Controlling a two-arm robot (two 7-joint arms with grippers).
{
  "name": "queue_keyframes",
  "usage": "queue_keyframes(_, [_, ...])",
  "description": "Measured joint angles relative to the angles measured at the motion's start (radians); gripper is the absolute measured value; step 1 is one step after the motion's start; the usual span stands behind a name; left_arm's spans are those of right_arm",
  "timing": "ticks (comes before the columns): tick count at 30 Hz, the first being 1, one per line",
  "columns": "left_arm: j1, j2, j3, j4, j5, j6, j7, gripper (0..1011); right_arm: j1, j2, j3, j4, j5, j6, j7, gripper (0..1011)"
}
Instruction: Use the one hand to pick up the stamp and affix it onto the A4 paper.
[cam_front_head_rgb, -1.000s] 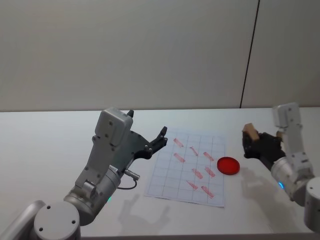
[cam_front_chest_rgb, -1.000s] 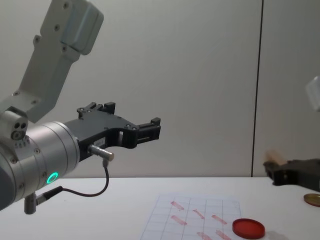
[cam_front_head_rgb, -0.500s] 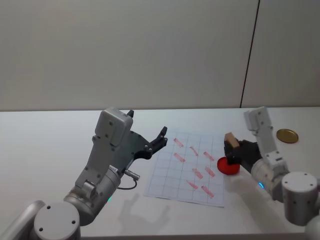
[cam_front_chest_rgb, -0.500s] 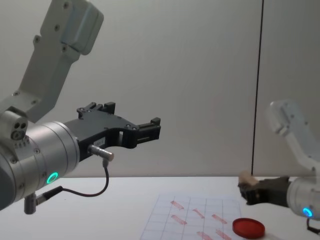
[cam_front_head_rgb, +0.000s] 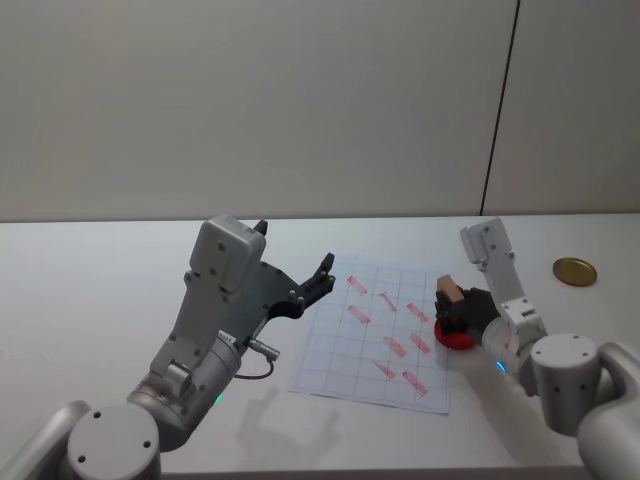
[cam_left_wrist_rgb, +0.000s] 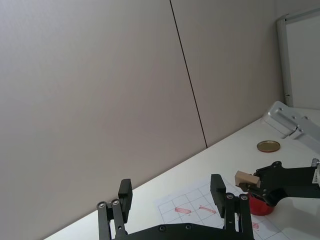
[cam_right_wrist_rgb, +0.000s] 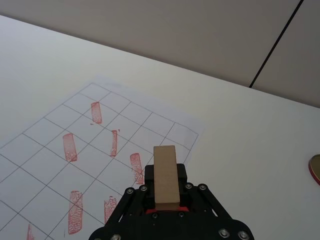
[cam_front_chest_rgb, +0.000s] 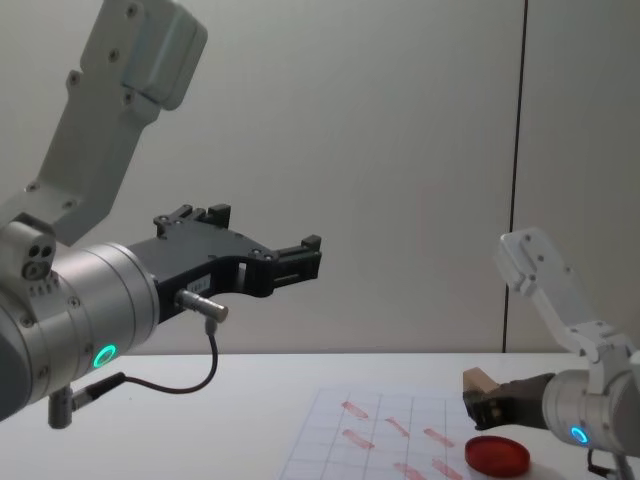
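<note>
The stamp (cam_front_head_rgb: 448, 290), a small tan wooden block, is clamped in my right gripper (cam_front_head_rgb: 452, 312), which hovers just over the red disc at the right edge of the A4 paper (cam_front_head_rgb: 350, 350). From the right wrist the stamp (cam_right_wrist_rgb: 165, 173) stands up between the black fingers, with the gridded A4 paper (cam_right_wrist_rgb: 60, 170) and its red marks beyond it. In the chest view the stamp (cam_front_chest_rgb: 479, 382) hangs above the red disc, gripper (cam_front_chest_rgb: 492, 403) shut on it. My left gripper (cam_front_head_rgb: 300, 285) is raised and open left of the sheet, holding nothing.
A flat red disc (cam_front_chest_rgb: 497, 455) lies by the paper's right edge, partly under the right gripper. A round gold-brown disc (cam_front_head_rgb: 574, 271) sits on the white table (cam_front_head_rgb: 100, 300) at the far right. A grey wall stands behind.
My right gripper has carried the stamp leftward from the table's right side to above the red disc at the paper's edge. The left arm has not moved.
</note>
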Motion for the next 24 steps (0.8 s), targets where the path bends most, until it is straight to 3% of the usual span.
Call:
queue_keyframes(13, [0.000,0.000,0.000,0.000,0.000,0.000,0.000,993,0.084,-0.030,0.004,0.160,-0.016,-0.027,-0.011,223])
queue_keyframes(24, [0.000,0.000,0.000,0.000,0.000,0.000,0.000,993,0.086,-0.030,0.009,0.162,-0.019,-0.013,0.009,223])
